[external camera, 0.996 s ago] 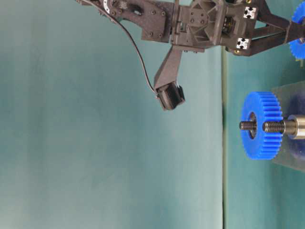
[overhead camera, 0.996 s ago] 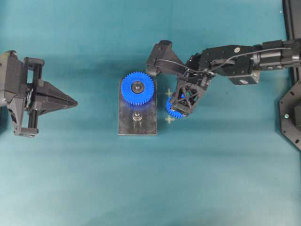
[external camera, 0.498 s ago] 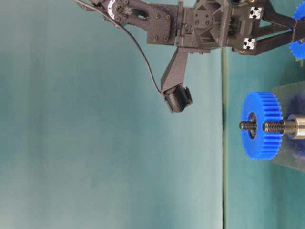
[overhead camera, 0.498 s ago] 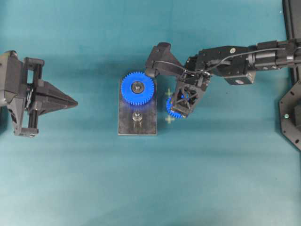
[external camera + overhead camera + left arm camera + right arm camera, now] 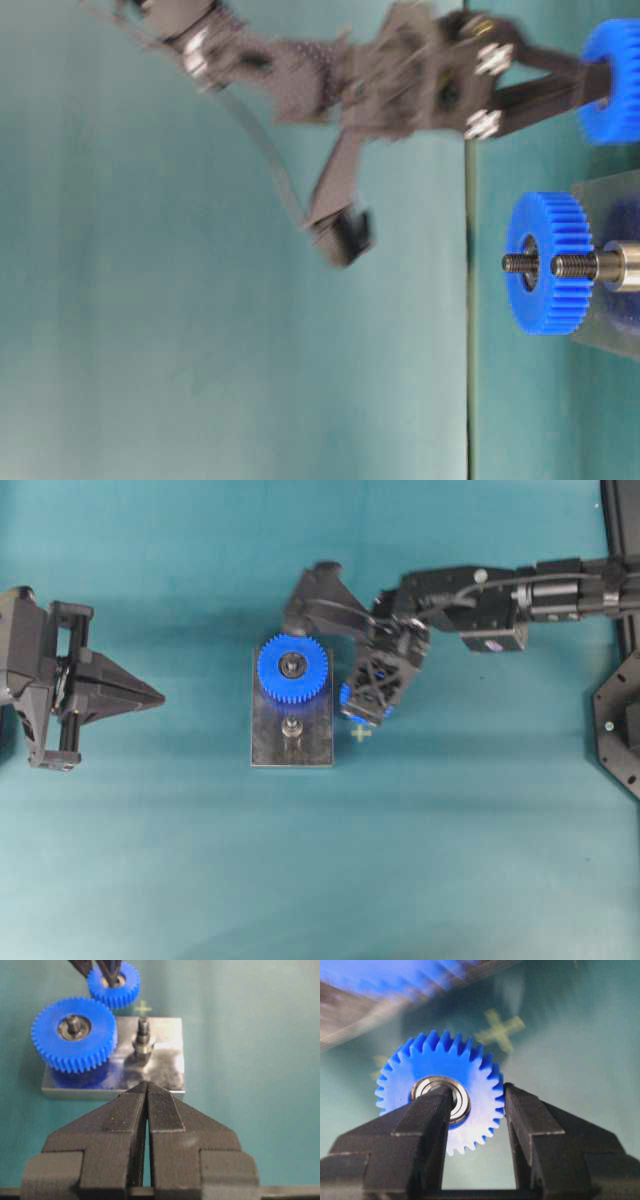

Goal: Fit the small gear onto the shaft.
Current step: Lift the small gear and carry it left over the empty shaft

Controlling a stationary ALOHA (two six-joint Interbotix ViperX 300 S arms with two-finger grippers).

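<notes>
Inspection from my remote station: the right end effector (image 5: 475, 1125) is clamped on the small gear (image 5: 440, 1085), one finger (image 5: 427, 1120) set in the metal-ringed centre hole and the other against the toothed rim. In the overhead view the small gear (image 5: 352, 702) is mostly hidden under the right end effector (image 5: 368, 702); only a sliver of blue shows, just beside the right edge of the grey metal plate (image 5: 291, 748). A pale cross mark (image 5: 361, 733) on the bench (image 5: 450, 860) lies just below it. The table-level view, blurred around the arm, shows the small gear (image 5: 610, 82) gripped at the finger tips; I cannot tell from it whether the gear is touching the bench.

Shaft (image 5: 291, 727) stands upright on the plate, bare, with its round collar visible from the left wrist camera (image 5: 142, 1042). The larger blue gear (image 5: 292, 668) sits on its own shaft at the far end of the same plate, close beside the bare shaft. The small gear is apart from the shaft, off the plate.

Left end effector (image 5: 147, 1105) is clenched with nothing between its fingers, pads pressed together. In the overhead view it (image 5: 160, 694) sits well to the left of the plate, pointing toward it.
</notes>
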